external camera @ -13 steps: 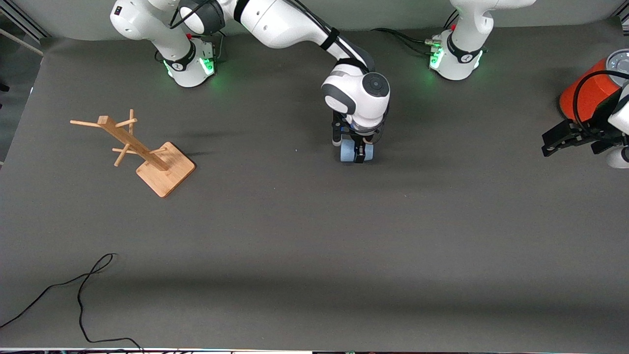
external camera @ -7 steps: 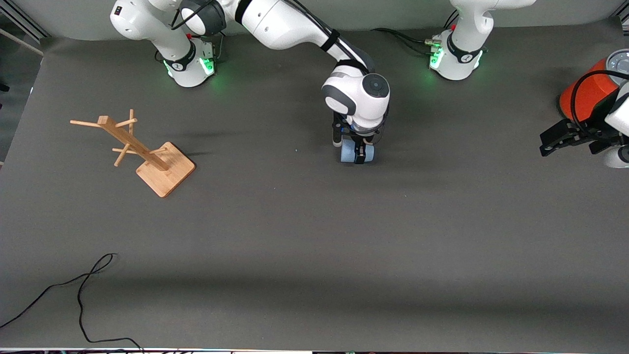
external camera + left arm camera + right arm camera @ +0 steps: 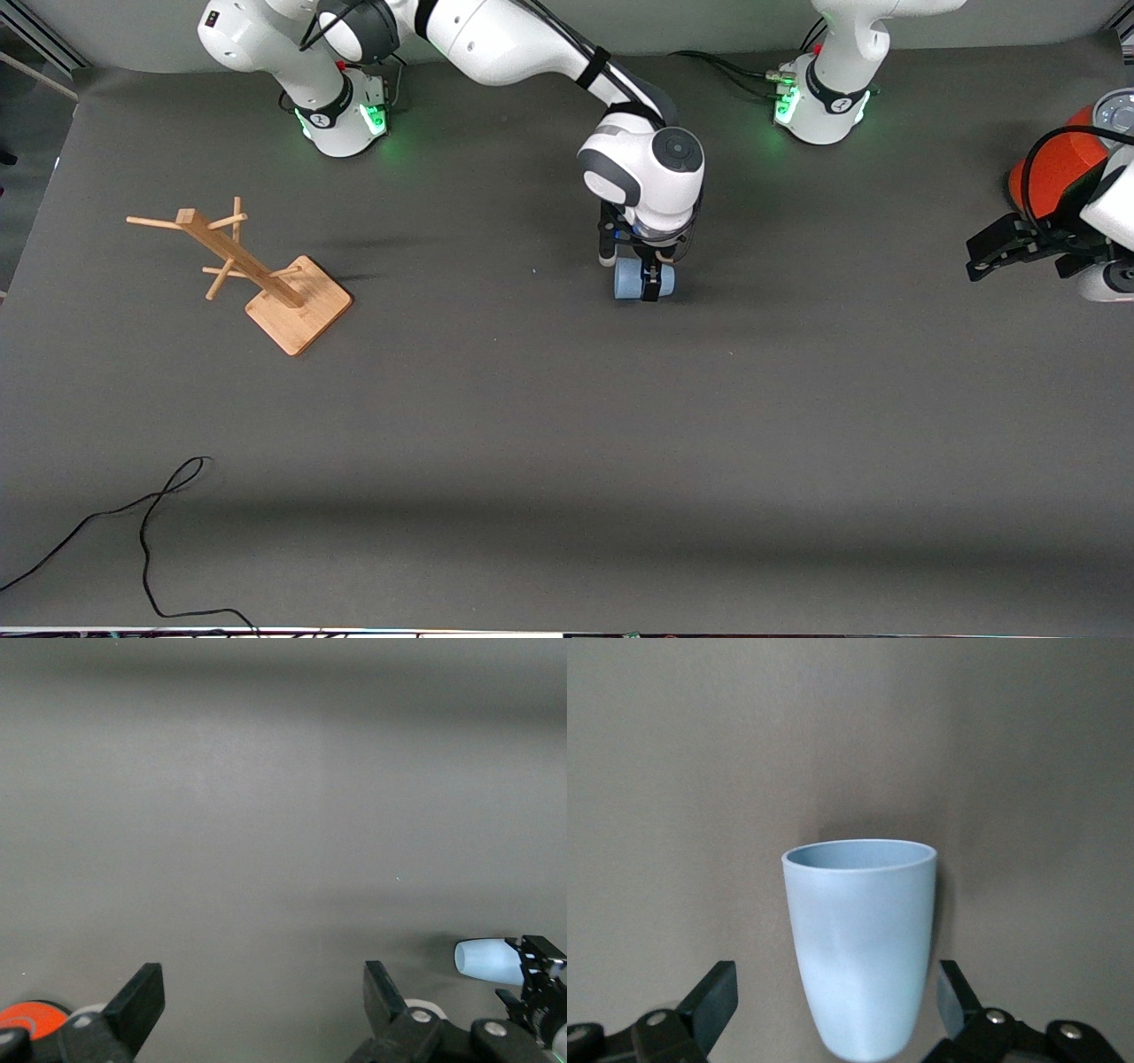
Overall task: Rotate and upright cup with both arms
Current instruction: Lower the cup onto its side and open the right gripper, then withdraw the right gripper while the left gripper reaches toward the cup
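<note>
You see the right gripper (image 3: 649, 282) spread around the lying cup (image 3: 631, 280), not touching; your left gripper (image 3: 1028, 249) hangs open beside the orange cylinder (image 3: 1054, 173).

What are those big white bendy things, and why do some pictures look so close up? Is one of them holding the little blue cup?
Those white things are two robot arms. Each ends in a black gripper with two fingers for picking things up.

The big picture comes from a camera high above the table. The two close pictures come from small cameras on the arms' wrists, so they see what each gripper sees.

The right gripper is down at the blue cup in the middle of the table. Its fingers are open on either side of the cup with a gap, so it is not holding it. The cup lies on its side.

The left gripper waits open at its own end of the table, next to an orange cylinder.

A wooden rack stands toward the right arm's end, and a black cable lies nearer the big camera.
</note>
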